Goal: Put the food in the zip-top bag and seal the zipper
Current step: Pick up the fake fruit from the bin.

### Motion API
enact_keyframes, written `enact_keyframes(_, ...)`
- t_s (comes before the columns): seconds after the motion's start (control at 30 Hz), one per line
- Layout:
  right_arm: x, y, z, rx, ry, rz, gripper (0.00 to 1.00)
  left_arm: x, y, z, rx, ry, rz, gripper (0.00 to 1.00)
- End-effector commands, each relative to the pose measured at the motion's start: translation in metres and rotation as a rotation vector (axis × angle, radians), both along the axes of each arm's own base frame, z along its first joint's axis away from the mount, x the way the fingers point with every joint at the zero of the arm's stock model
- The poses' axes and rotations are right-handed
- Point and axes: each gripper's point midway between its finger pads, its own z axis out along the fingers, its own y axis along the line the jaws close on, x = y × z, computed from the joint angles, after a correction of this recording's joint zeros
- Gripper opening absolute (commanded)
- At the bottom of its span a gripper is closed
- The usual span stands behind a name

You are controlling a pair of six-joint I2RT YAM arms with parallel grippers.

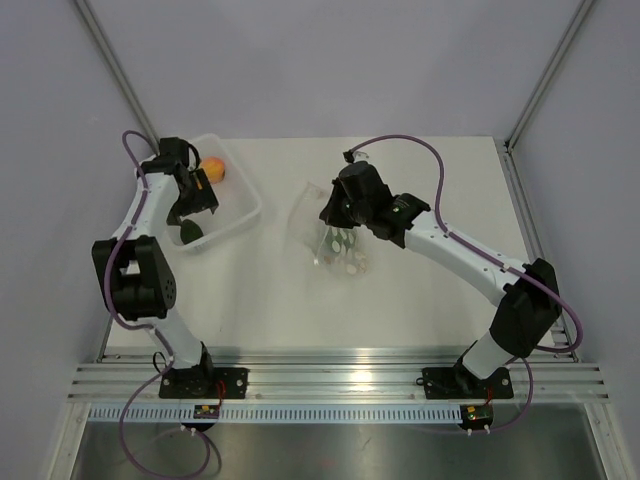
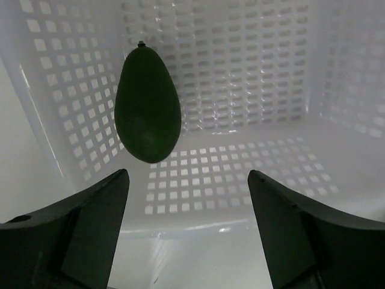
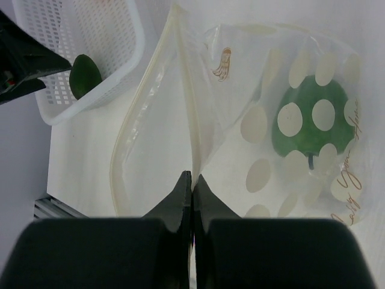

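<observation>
1. The left tool [image 2: 187, 174] hangs released over the white basket [image 2: 240, 90], its fingers wide apart with nothing between them.
2. A dark green avocado [image 2: 147, 105] lies in the basket, and a peach [image 1: 213, 168] sits at the basket's far end.
3. The right tool [image 3: 192, 176] is clenched on the zipper [image 3: 187, 102] of the zip-top bag [image 3: 252, 78], which lies on the tabletop [image 1: 420, 300] beside the basket.
4. A bright green lump [image 3: 308, 135] lies inside the bag.
</observation>
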Motion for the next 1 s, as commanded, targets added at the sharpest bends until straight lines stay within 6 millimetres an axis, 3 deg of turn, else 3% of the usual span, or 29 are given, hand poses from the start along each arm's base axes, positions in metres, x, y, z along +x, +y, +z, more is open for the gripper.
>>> enact_keyframes(0.0, 0.000, 0.005, 0.024, 0.047, -0.067, 0.044, 0.00, 0.019, 0.016, -0.006, 0.083, 0.027, 0.051, 0.84)
enact_keyframes(0.03, -0.001, 0.006, 0.023, 0.046, -0.066, 0.051, 0.00, 0.021, 0.018, -0.018, 0.088, 0.058, 0.055, 0.84)
enact_keyframes(0.13, 0.000, 0.008, 0.018, 0.037, -0.057, 0.061, 0.00, 0.023, 0.023, -0.031, 0.109, 0.082, 0.082, 0.84)
enact_keyframes(0.43, 0.003, 0.012, 0.011, 0.025, -0.049, 0.070, 0.00, 0.012, 0.043, -0.061, 0.210, 0.162, 0.153, 0.86)
enact_keyframes(0.53, 0.003, 0.012, 0.010, 0.025, -0.044, 0.072, 0.00, 0.019, 0.042, -0.071, 0.207, 0.154, 0.152, 0.85)
enact_keyframes(0.83, 0.003, 0.008, 0.005, 0.009, -0.034, 0.050, 0.00, 0.039, 0.027, -0.098, 0.110, 0.155, 0.124, 0.73)
enact_keyframes(0.93, 0.003, 0.007, 0.005, 0.008, -0.035, 0.046, 0.00, 0.041, 0.022, -0.097, 0.085, 0.149, 0.115, 0.65)
enact_keyframes(0.97, 0.004, 0.007, 0.006, 0.007, -0.036, 0.044, 0.00, 0.040, 0.020, -0.097, 0.076, 0.144, 0.108, 0.58)
